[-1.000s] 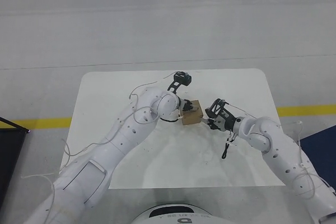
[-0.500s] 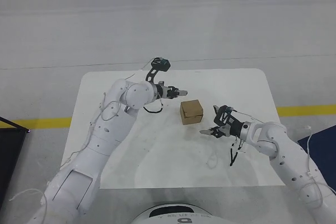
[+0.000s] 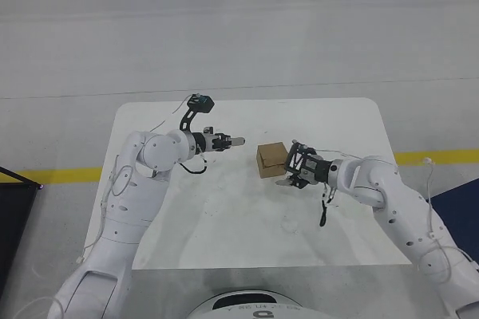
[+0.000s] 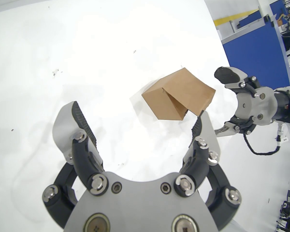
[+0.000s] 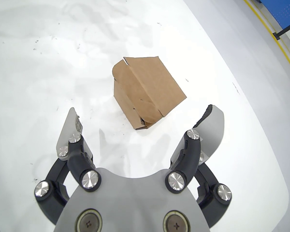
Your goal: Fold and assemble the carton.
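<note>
Brown carton (image 3: 272, 159) sits on white table (image 3: 223, 231), approx mid-table, folded into a box shape. One end not fully shut: the top panel lifts a bit over the end flap in the L wrist view (image 4: 178, 97), and the tuck flap is partly out at the corner in the R wrist view (image 5: 145, 92).

L gripper (image 3: 238, 140) is near the carton's left side, clear gap, fingers spread wide, holding nothing.

R gripper (image 3: 290, 166) is just beside the carton's right side, fingers also spread wide, holding nothing. Contact w/ carton: can't tell.
</note>
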Controlling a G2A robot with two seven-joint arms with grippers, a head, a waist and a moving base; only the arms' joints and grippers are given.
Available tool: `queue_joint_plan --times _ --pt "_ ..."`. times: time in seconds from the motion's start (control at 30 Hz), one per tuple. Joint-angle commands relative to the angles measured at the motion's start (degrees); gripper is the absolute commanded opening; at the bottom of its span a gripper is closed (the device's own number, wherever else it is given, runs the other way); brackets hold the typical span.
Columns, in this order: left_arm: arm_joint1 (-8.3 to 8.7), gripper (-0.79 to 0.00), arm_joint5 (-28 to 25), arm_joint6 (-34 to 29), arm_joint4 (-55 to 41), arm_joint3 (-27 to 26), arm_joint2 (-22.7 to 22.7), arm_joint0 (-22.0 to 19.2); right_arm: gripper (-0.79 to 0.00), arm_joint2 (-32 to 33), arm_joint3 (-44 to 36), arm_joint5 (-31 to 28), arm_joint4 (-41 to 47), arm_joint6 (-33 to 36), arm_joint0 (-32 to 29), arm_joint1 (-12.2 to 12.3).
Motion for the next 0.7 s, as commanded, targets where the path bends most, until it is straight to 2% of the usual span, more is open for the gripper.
queue_joint_plan --times 0.0,0.27,0.33,0.47,0.5,0.53,0.67 --pt "0.0 0.0 0.0 0.0 -0.01 0.0 -0.01 0.0 -0.034 -0.96 0.17 0.55 0.8 1.68 1.43 -0.35" --pt "0.0 0.0 0.0 0.0 -0.01 0.0 -0.01 0.0 -0.206 -4.64 2.87 3.94 1.18 3.55 6.38 -1.96" --pt "0.0 0.0 0.0 0.0 -0.01 0.0 -0.01 0.0 -0.289 -5.19 3.88 4.5 1.44 3.83 7.39 -2.29" --pt "0.0 0.0 0.0 0.0 -0.01 0.0 -0.01 0.0 -0.542 -6.31 5.03 5.78 1.03 4.35 8.86 -2.88" --pt "0.0 0.0 0.0 0.0 -0.01 0.0 -0.01 0.0 -0.696 -6.48 5.18 5.98 0.89 4.33 9.06 -2.99" --pt "0.0 0.0 0.0 0.0 -0.01 0.0 -0.01 0.0 -0.785 -6.68 5.18 5.96 0.64 4.3 9.18 -3.07" --pt "0.0 0.0 0.0 0.0 -0.01 0.0 -0.01 0.0 -0.785 -6.81 4.62 6.42 -0.63 3.85 8.72 -3.18"
